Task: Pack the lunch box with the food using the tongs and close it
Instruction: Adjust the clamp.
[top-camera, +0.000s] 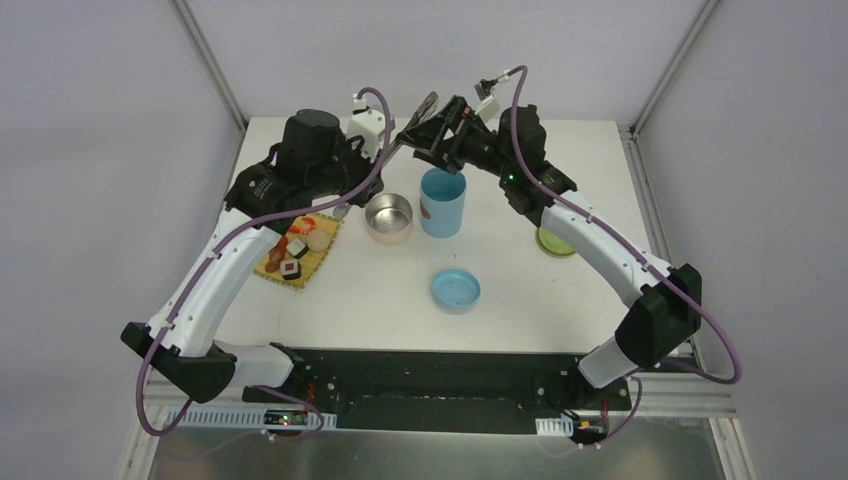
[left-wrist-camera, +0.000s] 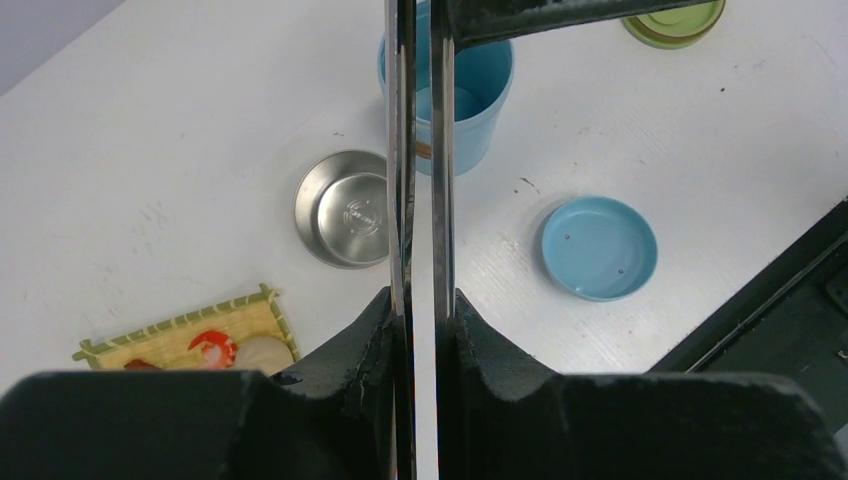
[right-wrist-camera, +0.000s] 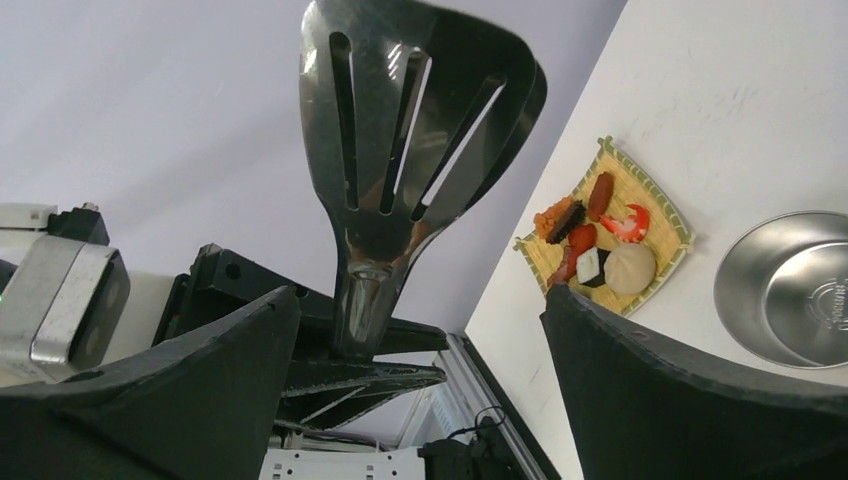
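My left gripper (left-wrist-camera: 422, 300) is shut on the silver tongs (left-wrist-camera: 420, 150), whose two thin arms run straight up between its fingers. The tongs' slotted head (right-wrist-camera: 410, 130) rises between the wide-apart fingers (right-wrist-camera: 200, 390) of my open right gripper (top-camera: 440, 135), which touch nothing. Both grippers meet high above the light-blue cylinder (top-camera: 442, 200) of the lunch box. The steel bowl (top-camera: 389, 217) stands open to its left. The blue lid (top-camera: 456, 290) lies upside down nearer the arms, and the green lid (top-camera: 555, 243) lies at the right. The food (top-camera: 297, 246) lies on the bamboo mat (top-camera: 320, 262).
The table's left edge runs close beside the mat (right-wrist-camera: 660, 200). The black base plate (top-camera: 430, 375) lies along the near edge. Grey walls and metal frame posts stand around the table.
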